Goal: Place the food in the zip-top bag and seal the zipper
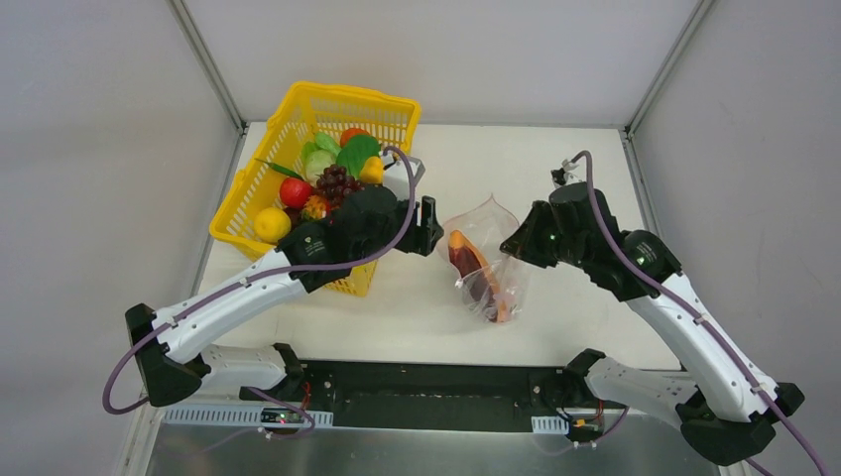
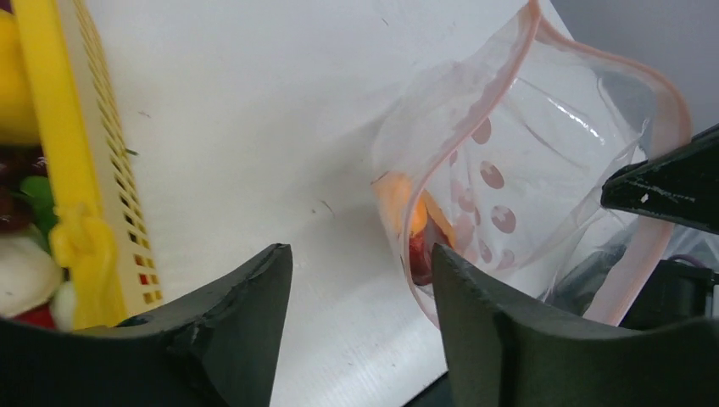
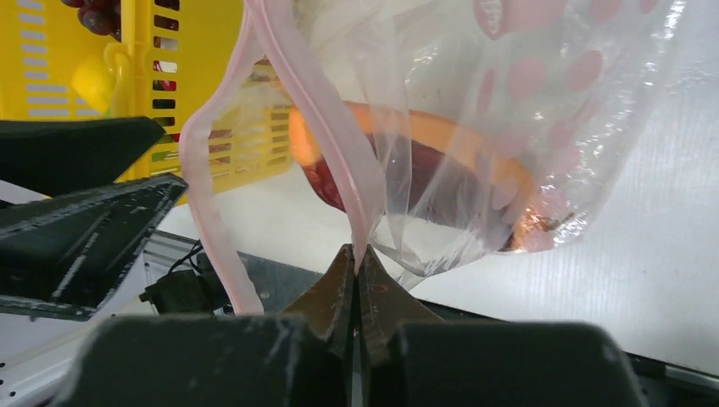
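The clear zip-top bag [image 1: 484, 260] with pink dots hangs above mid-table, its mouth held open, an orange and dark red food piece [image 1: 468, 260] inside. My right gripper [image 1: 512, 245] is shut on the pink zipper strip [image 3: 335, 136] at the bag's rim, and the bag [image 3: 475, 119] hangs in front of it. My left gripper [image 1: 429, 226] is open and empty, just left of the bag's mouth [image 2: 517, 170]; its fingers [image 2: 246, 314] frame bare table. More food, grapes [image 1: 332, 182], lemon [image 1: 271, 224] and leafy greens [image 1: 352, 151], sits in the basket.
The yellow mesh basket [image 1: 369, 106] stands at the back left, close behind my left arm; its wall shows in the left wrist view [image 2: 80, 153] and the right wrist view [image 3: 169, 93]. Grey walls enclose the white table [image 1: 555, 169].
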Robot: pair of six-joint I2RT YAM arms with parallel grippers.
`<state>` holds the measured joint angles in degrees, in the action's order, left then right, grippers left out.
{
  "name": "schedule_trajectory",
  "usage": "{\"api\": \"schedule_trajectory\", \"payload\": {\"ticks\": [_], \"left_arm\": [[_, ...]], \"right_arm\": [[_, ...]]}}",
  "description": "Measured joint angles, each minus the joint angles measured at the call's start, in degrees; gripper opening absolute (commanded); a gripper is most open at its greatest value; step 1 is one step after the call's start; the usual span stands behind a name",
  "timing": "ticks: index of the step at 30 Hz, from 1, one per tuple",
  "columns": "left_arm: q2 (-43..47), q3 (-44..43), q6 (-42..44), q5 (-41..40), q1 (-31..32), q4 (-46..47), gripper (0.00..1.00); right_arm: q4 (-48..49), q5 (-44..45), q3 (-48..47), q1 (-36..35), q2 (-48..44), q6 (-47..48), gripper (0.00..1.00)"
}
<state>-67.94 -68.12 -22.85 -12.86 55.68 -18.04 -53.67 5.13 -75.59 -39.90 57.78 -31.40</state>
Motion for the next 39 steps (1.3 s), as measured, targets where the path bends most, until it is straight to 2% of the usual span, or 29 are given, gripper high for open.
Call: {"api": "schedule_trajectory", "payload": {"ticks": [3, 8, 13, 22, 31, 39], "left_arm": [[-0.02, -1.97, 1.22, 1.09, -1.97, -0.98, 0.8], [1.4, -4.33, 3.37, 3.72, -5.97, -2.56, 0.86], [2.49, -8.5, 6.14, 5.29, -12.37, -6.86, 0.98], [2.47, -12.37, 9.46, 3.26, -23.69, -14.88, 0.99], [6.75, -6.38, 10.82, 2.4, -33.83, -22.67, 0.99], [5.95, -5.97, 13.11, 5.14, -42.71, -27.58, 0.99]], "right_arm": [[6.08, -1.22, 5.4, -0.02, -2.4, -2.38, 0.0], [12.59, -2.71, 11.56, -0.07, -3.17, -5.55, 0.0], [15.3, -3.76, 12.55, -0.07, -3.28, -6.32, 0.0], [17.44, -6.14, 12.76, -0.07, -4.17, -6.32, 0.0], [18.51, -7.5, 14.53, -0.07, -4.7, -6.54, 0.0], [19.04, -7.8, 14.56, -0.07, -4.72, -6.49, 0.0]]}}
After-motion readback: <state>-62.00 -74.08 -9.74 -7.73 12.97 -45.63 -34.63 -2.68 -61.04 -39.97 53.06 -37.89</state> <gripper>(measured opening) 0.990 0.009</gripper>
